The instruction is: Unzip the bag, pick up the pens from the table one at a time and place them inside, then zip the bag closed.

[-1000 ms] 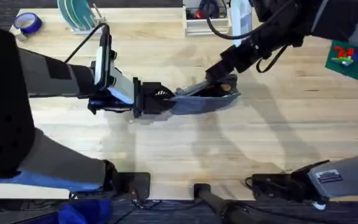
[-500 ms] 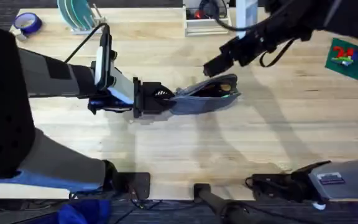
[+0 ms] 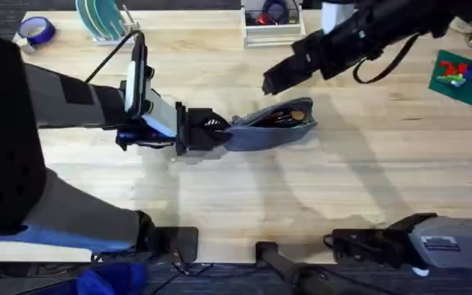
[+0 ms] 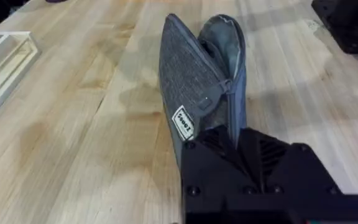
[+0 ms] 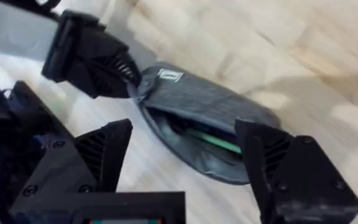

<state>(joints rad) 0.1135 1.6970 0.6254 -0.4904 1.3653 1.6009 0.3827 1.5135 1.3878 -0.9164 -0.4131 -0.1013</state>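
The left gripper (image 3: 207, 131) clamps the open bag (image 3: 269, 127), white label unreadable; the right gripper (image 5: 185, 158) hangs wide.

Bright even overhead light; soft arm shadows on table (image 3: 383, 164); near arm parts blurred.

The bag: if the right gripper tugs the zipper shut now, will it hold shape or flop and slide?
Probably floppy: the bag is soft fabric and its open mouth gapes unevenly. It likely won't slide much, since the left gripper clamps one end. The pens inside may stiffen it slightly.
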